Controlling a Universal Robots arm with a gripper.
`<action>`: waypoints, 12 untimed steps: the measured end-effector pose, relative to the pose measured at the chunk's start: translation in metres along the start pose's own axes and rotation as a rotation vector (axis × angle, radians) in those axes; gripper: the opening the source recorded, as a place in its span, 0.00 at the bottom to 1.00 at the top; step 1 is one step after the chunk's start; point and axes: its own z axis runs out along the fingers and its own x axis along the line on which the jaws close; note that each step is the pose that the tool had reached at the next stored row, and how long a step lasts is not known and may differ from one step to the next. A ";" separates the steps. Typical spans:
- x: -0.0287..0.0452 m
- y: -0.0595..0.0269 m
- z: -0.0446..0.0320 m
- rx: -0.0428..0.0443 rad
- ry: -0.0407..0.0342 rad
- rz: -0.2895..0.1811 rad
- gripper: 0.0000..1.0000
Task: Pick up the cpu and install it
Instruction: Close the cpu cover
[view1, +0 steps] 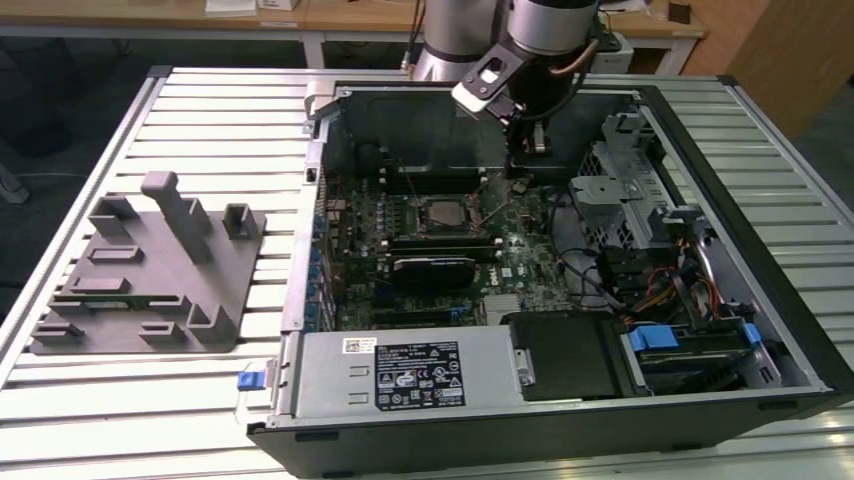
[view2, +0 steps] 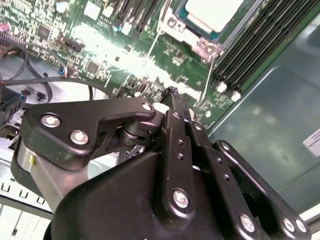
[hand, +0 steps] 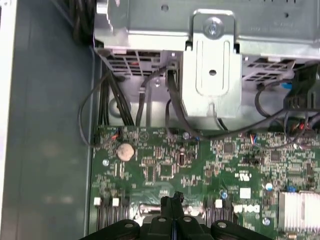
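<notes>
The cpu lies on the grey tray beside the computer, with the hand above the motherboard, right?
No. The cpu sits in the motherboard socket, as the second wrist view shows; the hand is above the motherboard.

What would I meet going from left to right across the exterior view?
grey fixture tray → cpu → gripper → metal drive cage
</notes>
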 end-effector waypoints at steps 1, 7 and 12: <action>0.0000 0.0018 0.0004 0.0004 0.0000 0.000 0.11; 0.0000 0.0095 0.0081 0.0042 0.0000 0.000 0.11; 0.0000 0.0129 0.0158 0.0073 0.0002 0.000 0.11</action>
